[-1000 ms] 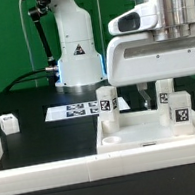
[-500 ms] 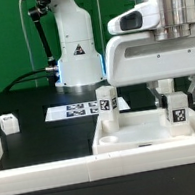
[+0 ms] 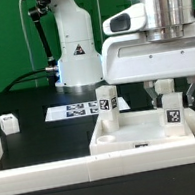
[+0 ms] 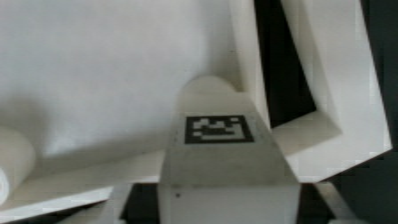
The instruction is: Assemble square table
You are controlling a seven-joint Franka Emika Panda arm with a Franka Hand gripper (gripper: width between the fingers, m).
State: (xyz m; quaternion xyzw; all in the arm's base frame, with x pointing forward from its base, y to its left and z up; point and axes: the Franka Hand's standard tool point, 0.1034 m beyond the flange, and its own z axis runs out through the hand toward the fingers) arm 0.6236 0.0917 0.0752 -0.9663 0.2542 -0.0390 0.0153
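Jaws sat narrowed on a tagged leg (image 3: 175, 117), one finger each side, so your gripper (image 3: 173, 102) had it pinched upright. That leg was over the tabletop (image 3: 132, 138), by its corner at the exterior view's right; touching it or not, can't tell. Wrist cam: same leg (image 4: 217, 128) centred btwn the fingers. A 2nd leg (image 3: 107, 100) stood at the tabletop's far corner, exterior view's left. A 3rd leg (image 3: 8, 122) lay well off the tabletop, further left, w/ the marker board (image 3: 79, 110) between. Border wall (image 3: 46, 174) ran just beside the tabletop's near edge.
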